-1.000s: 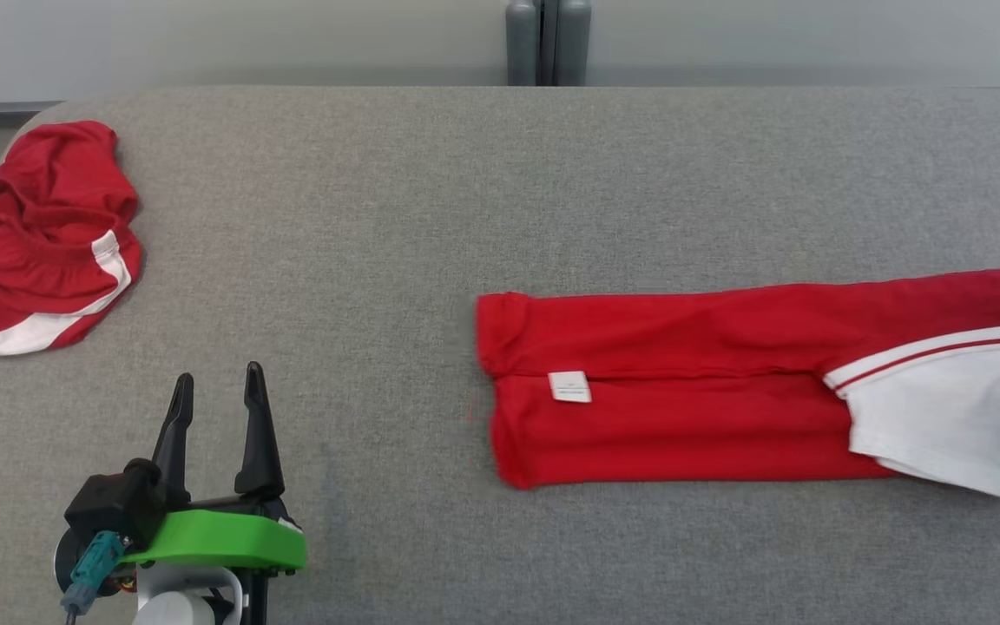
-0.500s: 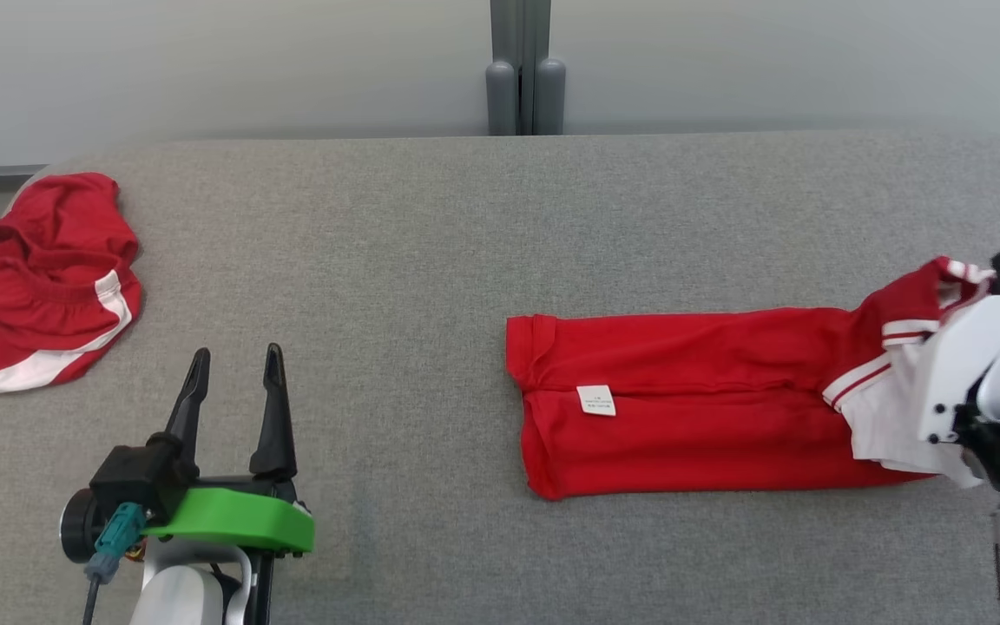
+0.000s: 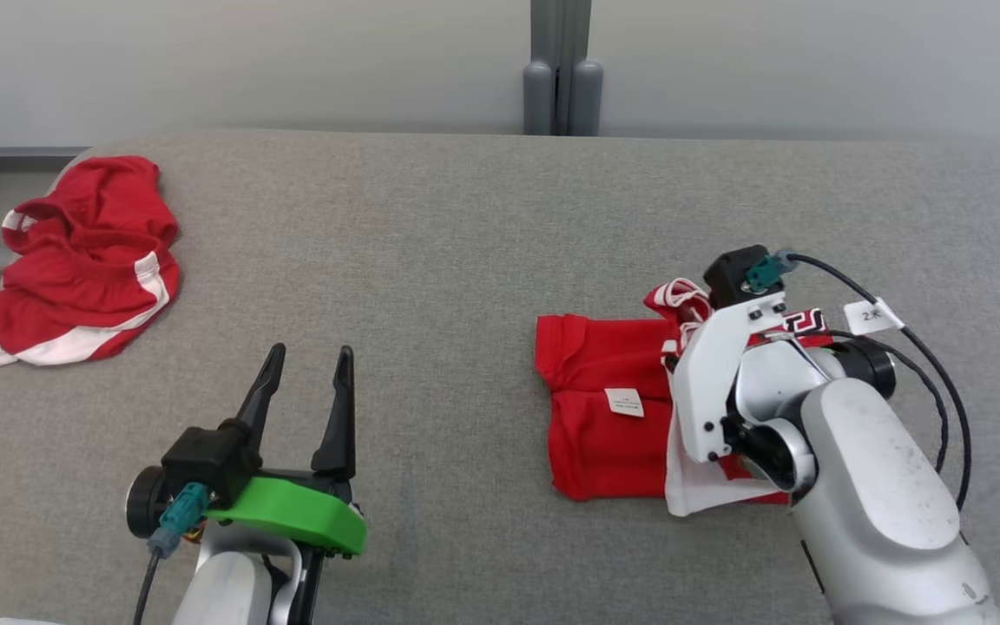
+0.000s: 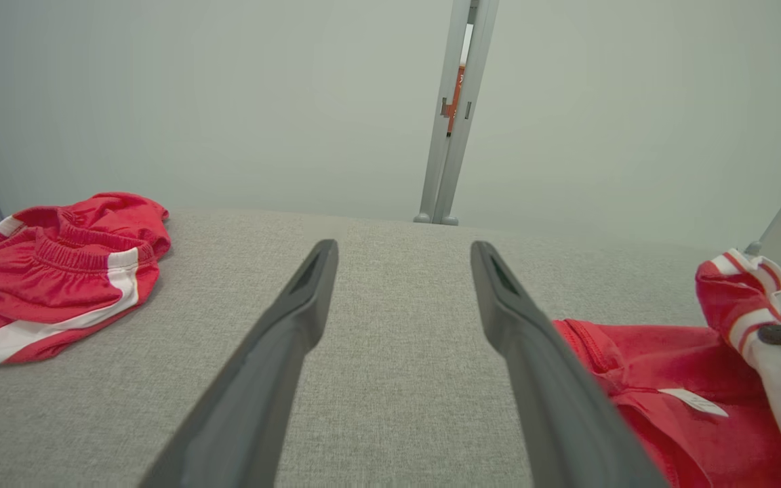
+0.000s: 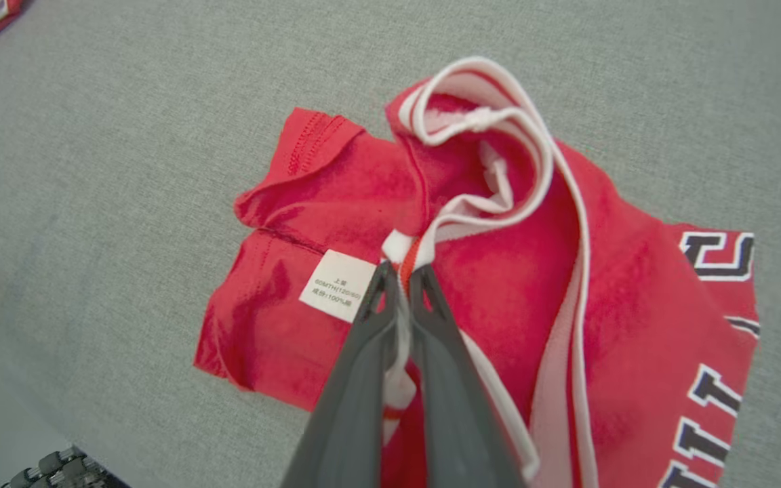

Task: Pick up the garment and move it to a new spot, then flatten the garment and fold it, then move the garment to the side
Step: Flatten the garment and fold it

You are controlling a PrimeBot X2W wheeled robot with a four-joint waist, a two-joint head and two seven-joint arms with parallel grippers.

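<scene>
At the far left of the grey fabric-covered desk [image 3: 465, 226] lies a crumpled pair of red shorts with white stripes [image 3: 75, 269]. Nearer the robot, the left pincer [image 3: 311, 351] hovers over bare desk, its two dark fingers spread apart and holding nothing. Right of centre lies the red jersey shirt with white trim [image 3: 600, 425]. Its long axis runs left to right across the desk, and its hemmed end points toward the robot's left, with a small white label [image 3: 624, 402] face up on it. The shirt's right-hand part is raised and doubled back over the flat part. The right pincer [image 5: 401, 271] is clamped on a white-and-red edge of that raised part, just beside the label in the right wrist view. Black-and-white lettering [image 5: 716, 257] shows at the shirt's far right.
</scene>
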